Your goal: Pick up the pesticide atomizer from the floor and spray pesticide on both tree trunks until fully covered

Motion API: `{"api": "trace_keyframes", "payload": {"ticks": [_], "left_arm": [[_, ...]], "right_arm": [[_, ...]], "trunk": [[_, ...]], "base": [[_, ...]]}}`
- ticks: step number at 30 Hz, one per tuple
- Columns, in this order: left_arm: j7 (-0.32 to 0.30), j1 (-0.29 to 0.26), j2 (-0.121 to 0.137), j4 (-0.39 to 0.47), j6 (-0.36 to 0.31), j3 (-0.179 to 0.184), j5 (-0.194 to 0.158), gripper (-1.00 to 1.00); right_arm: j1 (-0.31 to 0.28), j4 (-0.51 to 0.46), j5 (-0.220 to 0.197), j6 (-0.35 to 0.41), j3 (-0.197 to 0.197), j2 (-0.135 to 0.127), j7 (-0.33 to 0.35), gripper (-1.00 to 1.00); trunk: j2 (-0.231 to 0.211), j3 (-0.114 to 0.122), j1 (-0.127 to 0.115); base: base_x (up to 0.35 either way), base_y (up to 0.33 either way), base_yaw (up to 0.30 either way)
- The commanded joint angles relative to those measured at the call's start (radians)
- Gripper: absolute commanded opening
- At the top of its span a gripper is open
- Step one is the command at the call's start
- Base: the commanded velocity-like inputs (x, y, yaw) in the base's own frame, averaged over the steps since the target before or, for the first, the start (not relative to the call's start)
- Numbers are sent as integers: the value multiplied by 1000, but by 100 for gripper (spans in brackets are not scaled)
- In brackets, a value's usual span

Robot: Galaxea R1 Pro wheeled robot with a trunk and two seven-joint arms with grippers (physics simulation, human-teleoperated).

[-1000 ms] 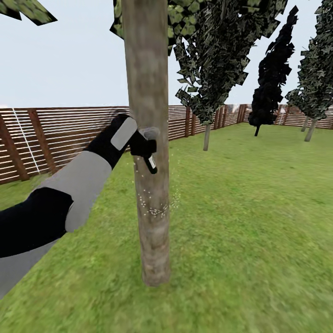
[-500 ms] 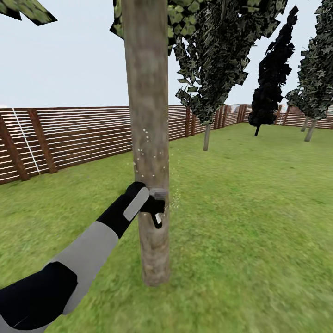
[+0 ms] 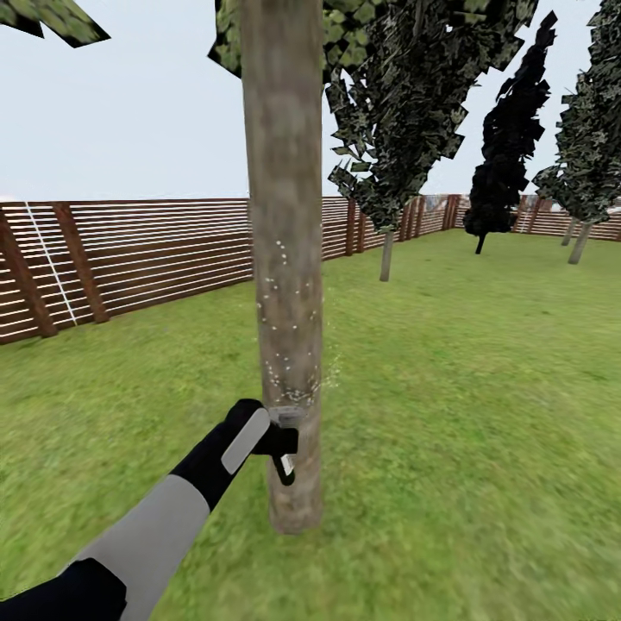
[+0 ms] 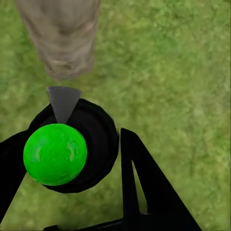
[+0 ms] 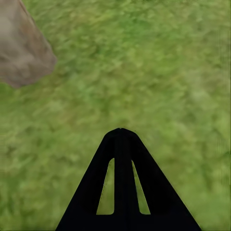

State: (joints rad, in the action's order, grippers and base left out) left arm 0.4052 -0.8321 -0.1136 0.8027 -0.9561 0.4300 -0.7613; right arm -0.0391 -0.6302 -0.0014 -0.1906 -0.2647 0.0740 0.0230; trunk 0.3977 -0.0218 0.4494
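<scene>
Low in the frame's centre, the left hand (image 3: 274, 438) grips the sprayer (image 3: 285, 435) against the tree trunk (image 3: 285, 259), white droplets (image 3: 285, 379) dotting the bark above. The right hand (image 5: 122, 139) seems pressed shut over grass (image 5: 159, 72); a slatted fence (image 3: 129, 259) stands behind.

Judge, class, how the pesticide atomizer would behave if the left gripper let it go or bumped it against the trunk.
The pesticide atomizer looks small and rigid, so it probably wouldn't flex against the tree trunk. Its round body seems likely to roll on the grass. In the left gripper, its rounded green top looks smooth, possibly slippery.
</scene>
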Motion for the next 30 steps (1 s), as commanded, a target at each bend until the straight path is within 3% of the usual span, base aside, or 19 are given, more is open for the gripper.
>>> {"api": "trace_keyframes", "payload": {"ticks": [1,6,20,30], "left_arm": [[7,9,2,0,19,2,-11,-100],[-4,42,3,-2,50,1,-13,-100],[-8,61,24,-3,93,3,-14,-100],[-8,64,25,-3,103,4,-14,-100]], "right_arm": [[-1,0,0,-3,-4,1,2,-100],[-1,0,0,-3,-3,1,3,-100],[-1,0,0,-3,-6,1,2,-100],[-1,0,0,-3,-8,1,3,-100]], "trunk": [[2,-2,1],[2,-2,1],[2,-2,1],[2,-2,1]], "base": [[0,307,-33],[0,325,-180],[116,313,-237],[-47,332,-225]]}}
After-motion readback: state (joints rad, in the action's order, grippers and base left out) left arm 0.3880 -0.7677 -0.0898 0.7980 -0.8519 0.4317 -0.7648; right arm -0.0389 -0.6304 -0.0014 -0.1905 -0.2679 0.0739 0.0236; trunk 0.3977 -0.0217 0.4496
